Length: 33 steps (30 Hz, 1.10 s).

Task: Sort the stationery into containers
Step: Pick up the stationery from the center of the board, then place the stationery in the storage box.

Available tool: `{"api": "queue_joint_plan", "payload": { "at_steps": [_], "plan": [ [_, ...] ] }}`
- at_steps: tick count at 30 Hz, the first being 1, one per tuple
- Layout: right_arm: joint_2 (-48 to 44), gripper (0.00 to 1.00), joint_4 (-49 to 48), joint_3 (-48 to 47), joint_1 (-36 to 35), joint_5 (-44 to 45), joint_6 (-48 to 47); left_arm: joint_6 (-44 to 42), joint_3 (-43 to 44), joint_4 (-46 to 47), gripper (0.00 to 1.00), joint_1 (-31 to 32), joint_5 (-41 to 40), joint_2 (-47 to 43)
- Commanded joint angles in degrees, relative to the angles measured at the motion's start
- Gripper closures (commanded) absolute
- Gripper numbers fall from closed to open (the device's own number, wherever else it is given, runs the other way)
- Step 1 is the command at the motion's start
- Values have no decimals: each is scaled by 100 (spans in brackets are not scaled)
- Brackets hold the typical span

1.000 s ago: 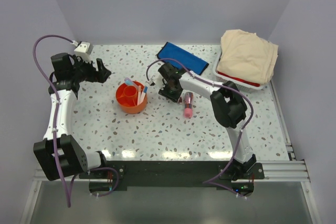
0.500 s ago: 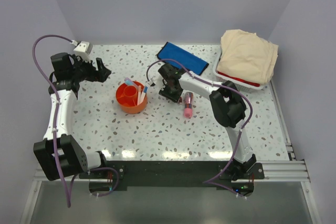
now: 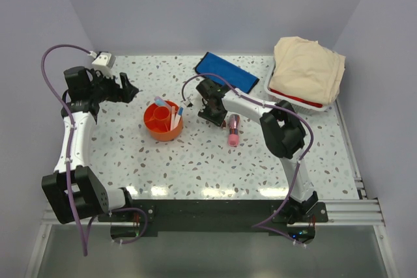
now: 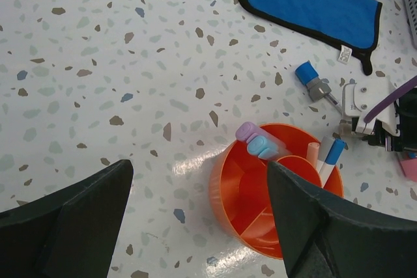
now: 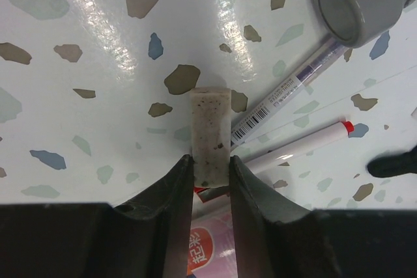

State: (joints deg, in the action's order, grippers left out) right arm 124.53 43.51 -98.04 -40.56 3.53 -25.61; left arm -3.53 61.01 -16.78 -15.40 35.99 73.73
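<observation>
Off-white, dirt-speckled: logged a small rectangular rubber eraser flat on the terrazzo table, long axis straight ahead of the right gripper and in line with its fingers, near end pinched between jaws set at the eraser's width. Found the round orange compartment tub off to that gripper's left, nearer the left gripper, spread wide and empty above and beside it. Noted a lilac barcode pen and a white red-tipped pen close against the eraser's side.
</observation>
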Motion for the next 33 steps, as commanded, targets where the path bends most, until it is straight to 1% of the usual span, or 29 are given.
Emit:
{"api": "queue_joint_plan", "payload": {
  "at_steps": [1, 11, 15, 17, 21, 24, 29, 33],
  "plan": [
    [-604, 72, 123, -277, -67, 130, -111, 133, -46, 394, 12, -69, 216, 53],
    [-1088, 73, 703, -874, -190, 60, -120, 186, -19, 667, 12, -68, 233, 194],
    [-1369, 73, 739, -1251, -268, -212, -173, 160, -63, 649, 12, -60, 102, 185],
    [-1387, 73, 817, -1463, -330, -509, -225, 203, -107, 667, 12, -69, 58, 150],
    [-1169, 72, 940, -2173, -576, -818, -270, 212, -239, 641, 12, -69, -74, 80],
    [-957, 72, 975, -2508, -804, -1020, -165, 134, -300, 561, 12, -69, -258, 27],
    [-703, 72, 1046, -2703, -1225, -1424, -94, 89, -397, 526, 12, -95, -706, -96],
    [-562, 73, 1116, -2738, -1464, -1688, -6, 81, -546, 395, 11, -139, -751, -87]
  ]
}}
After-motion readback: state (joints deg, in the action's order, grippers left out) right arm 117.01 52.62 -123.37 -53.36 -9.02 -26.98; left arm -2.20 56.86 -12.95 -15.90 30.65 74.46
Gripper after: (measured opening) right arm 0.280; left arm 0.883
